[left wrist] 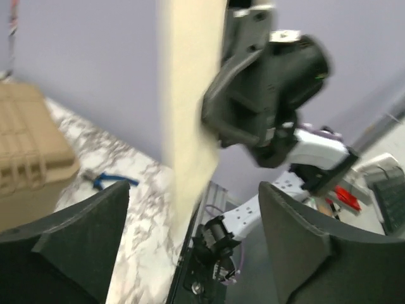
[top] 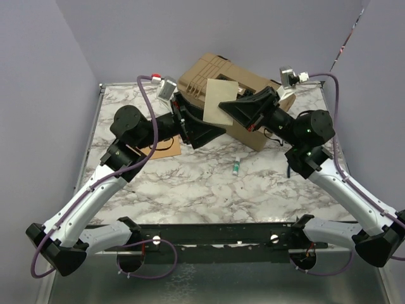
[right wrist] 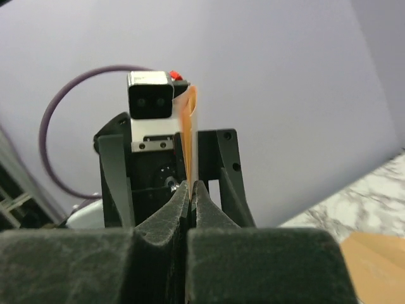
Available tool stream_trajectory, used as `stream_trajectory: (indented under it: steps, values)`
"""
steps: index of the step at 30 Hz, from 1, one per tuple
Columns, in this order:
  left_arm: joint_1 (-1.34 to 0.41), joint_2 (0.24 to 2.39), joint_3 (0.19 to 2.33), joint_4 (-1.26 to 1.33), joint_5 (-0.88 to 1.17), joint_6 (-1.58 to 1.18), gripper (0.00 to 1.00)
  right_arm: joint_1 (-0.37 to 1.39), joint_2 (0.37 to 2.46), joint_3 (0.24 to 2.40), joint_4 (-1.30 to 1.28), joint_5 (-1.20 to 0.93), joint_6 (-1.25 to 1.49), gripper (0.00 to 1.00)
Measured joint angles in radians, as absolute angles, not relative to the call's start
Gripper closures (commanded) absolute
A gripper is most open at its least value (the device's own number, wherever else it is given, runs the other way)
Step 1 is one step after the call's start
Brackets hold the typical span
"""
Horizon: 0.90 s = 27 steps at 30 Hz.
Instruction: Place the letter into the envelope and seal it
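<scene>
The letter (top: 219, 98), a pale sheet, hangs in the air above the back of the table. My right gripper (top: 225, 106) is shut on its right edge. In the right wrist view the sheet (right wrist: 191, 136) stands edge-on out of the closed jaws (right wrist: 190, 190). My left gripper (top: 201, 119) is open at the sheet's lower left. In the left wrist view the letter (left wrist: 190, 107) hangs between the spread fingers (left wrist: 69, 240), touching neither. The orange-brown envelope (top: 155, 149) lies flat on the table, mostly hidden under the left arm. A corner of it shows in the right wrist view (right wrist: 373, 266).
A tan hard case (top: 221, 73) stands at the back centre behind both grippers, also in the left wrist view (left wrist: 25, 152). A small white and green tube (top: 235, 166) lies mid-table. A black cable loop hangs from the left arm above the envelope.
</scene>
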<state>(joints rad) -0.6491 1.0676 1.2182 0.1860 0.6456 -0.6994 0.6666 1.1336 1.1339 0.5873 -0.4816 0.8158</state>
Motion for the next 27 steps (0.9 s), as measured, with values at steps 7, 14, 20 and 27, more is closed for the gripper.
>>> stream_trajectory:
  steps: [7,14,20,27]
  values:
    - [-0.649,1.063,1.136,-0.082,0.26,-0.592,0.01,0.667,1.061,1.216,0.14,-0.125,0.64,1.0]
    - [-0.599,1.149,1.103,-0.316,-0.104,-0.58,0.01,0.667,1.084,1.238,-0.151,0.104,0.571,1.0]
    - [-0.398,1.407,1.172,-0.476,-0.195,-0.579,0.01,0.667,1.125,1.235,-0.23,0.134,0.544,1.0]
    - [-0.134,1.679,1.274,-0.553,-0.269,-0.587,0.01,0.667,1.181,1.236,-0.231,0.133,0.519,1.0]
